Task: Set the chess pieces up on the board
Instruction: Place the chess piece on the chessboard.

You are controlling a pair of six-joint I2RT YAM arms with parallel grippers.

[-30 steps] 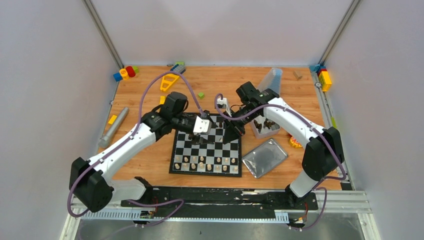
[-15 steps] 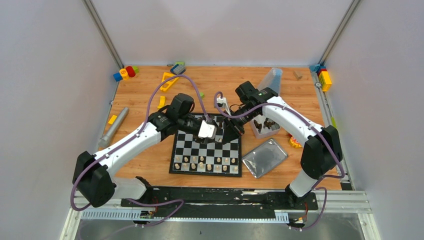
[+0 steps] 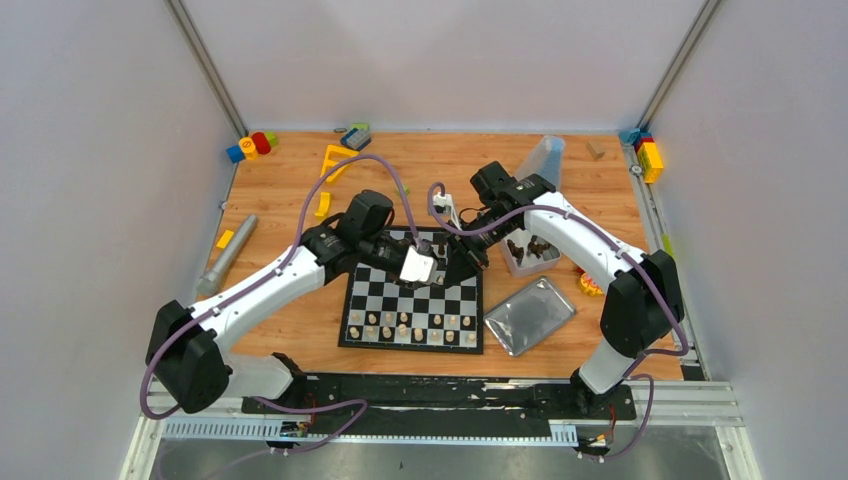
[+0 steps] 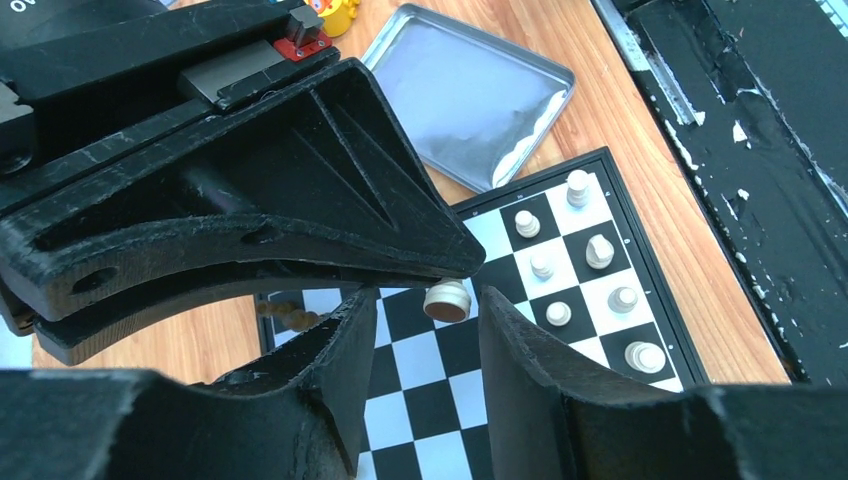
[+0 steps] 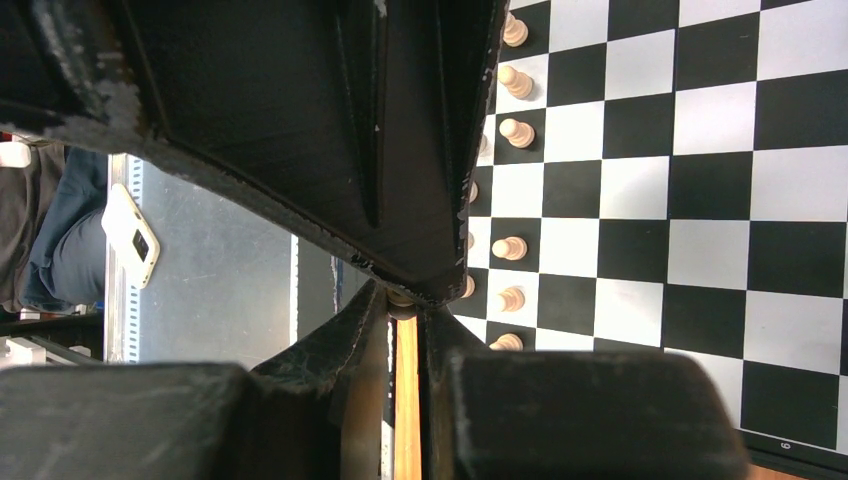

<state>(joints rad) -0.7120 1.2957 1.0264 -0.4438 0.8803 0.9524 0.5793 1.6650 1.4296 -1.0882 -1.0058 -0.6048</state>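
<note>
The R gripper (image 5: 402, 312) is almost fully closed, and its tips pinch one cream piece (image 4: 446, 300). The cream piece is in the air over the far part of the board (image 3: 392, 292), toward the right side, and does not stand on a square. In the L wrist view its round brownish base is turned to the camera, so it is tilted, not upright.

The L gripper (image 4: 428, 325) is approx. half open and has hold of nothing. Its two fingers (image 4: 340, 380) show on either side of the cream piece, w/ a gap on each side. I cannot tell if the piece is really btw. them or a bit beyond the tips. The two grippers meet tip to tip over the board, the L arm reaching in from the left and the R arm from the right.

The other cream pcs (image 3: 410, 326) stand upright in the two near rows of the board. Some of the dark pcs (image 3: 528, 250) are in a clear box (image 3: 512, 266) on the table (image 3: 290, 320), just right of the board's far corner. A metal tray (image 3: 530, 315) lies beside the board's right edge, near but apart. Some toy blocks (image 3: 250, 146) sit at the far left corner, well apart from the board.
</note>
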